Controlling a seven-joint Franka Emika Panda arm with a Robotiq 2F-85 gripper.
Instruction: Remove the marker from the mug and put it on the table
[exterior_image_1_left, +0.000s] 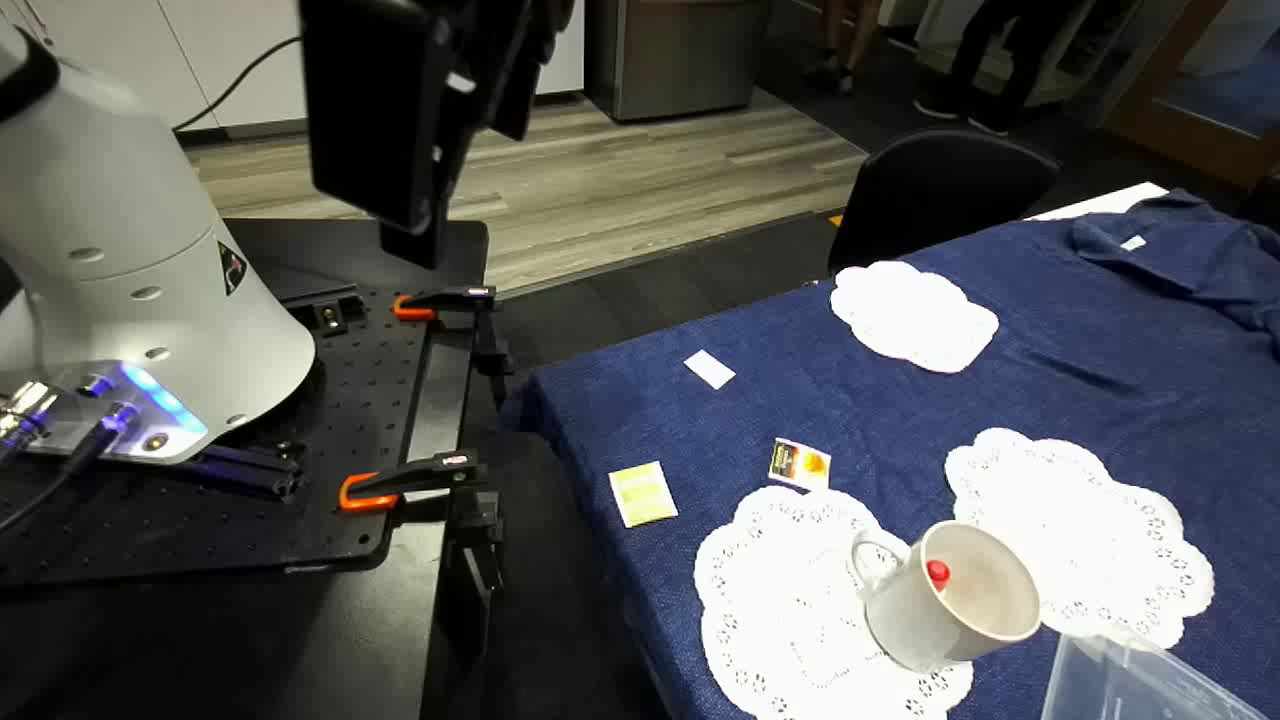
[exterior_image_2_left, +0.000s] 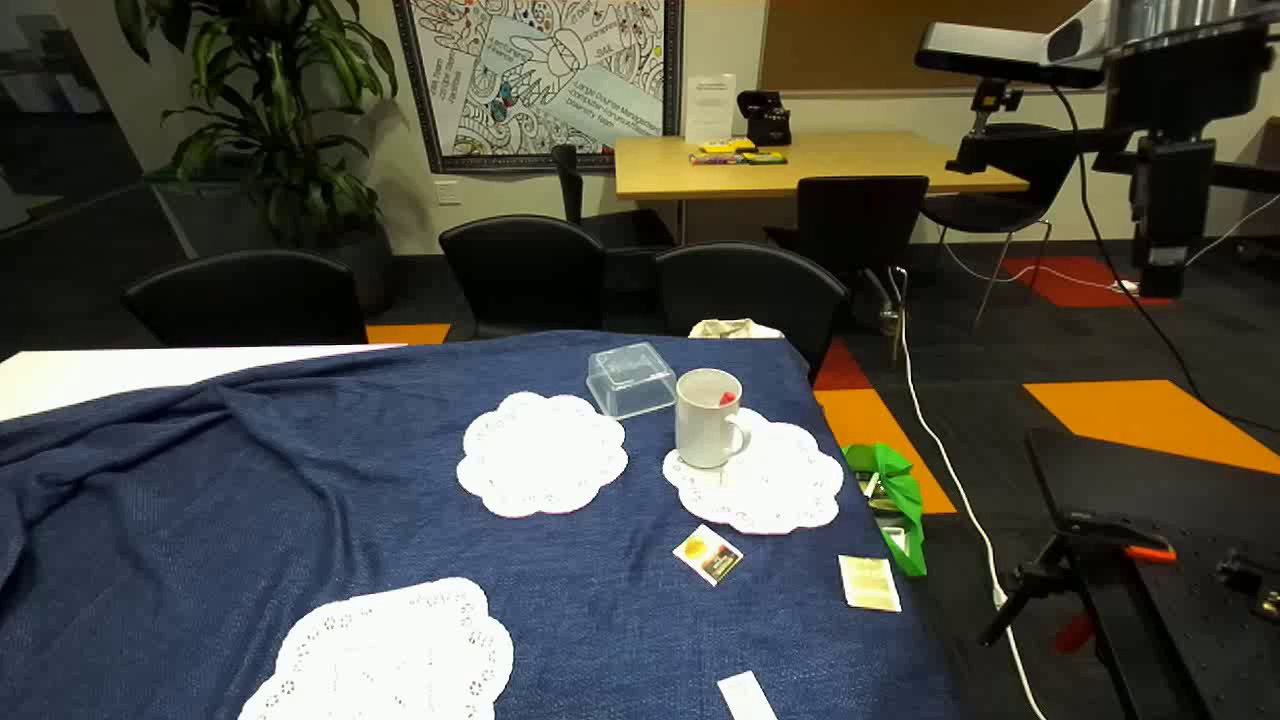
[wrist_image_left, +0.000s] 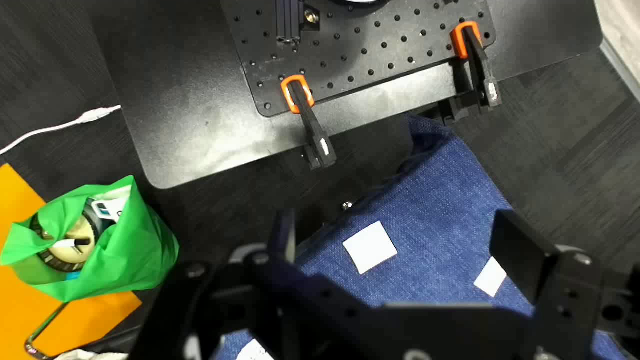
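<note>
"Gripper (wrist_image_left: 395, 240) first: is it holding anything?"

"Nothing. Its fingers (wrist_image_left: 520, 255) stand wide apart, high up on the bench (wrist_image_left: 190, 115) side of the table (exterior_image_1_left: 620, 410)."

"Which way to the marker (exterior_image_1_left: 938, 574)?"

"Well below, and outward, away from the bench. It's inside the mug (exterior_image_1_left: 920, 622), which the wrist view doesn't show, so I'd say the coming move is across first, then down."

"What lies along that line?"

"First the yellow packet (exterior_image_1_left: 643, 494), nearer the table's edge, then the picture packet (exterior_image_1_left: 800, 464); both look too low to hinder. Past them is the doily (exterior_image_1_left: 780, 610) the mug stands on, upright."

"And the handle (exterior_image_1_left: 858, 560)?"

"Roughly toward the bench. The marker's red end shows near the inner wall on that same side, so the rim and handle are what a finger could knock, I think."

"How does its long axis run?"

"Mostly hidden. Only the red end shows, so I can't tell how steeply it leans; my guess is closer to upright than flat. A pinch from above should suit it."

"Anything farther on?"

"A plastic box (exterior_image_2_left: 632, 380), just beside the mug on the side away from the handle. Whether they touch I can't tell. Then another doily (exterior_image_2_left: 542, 455), beside the first."
</note>
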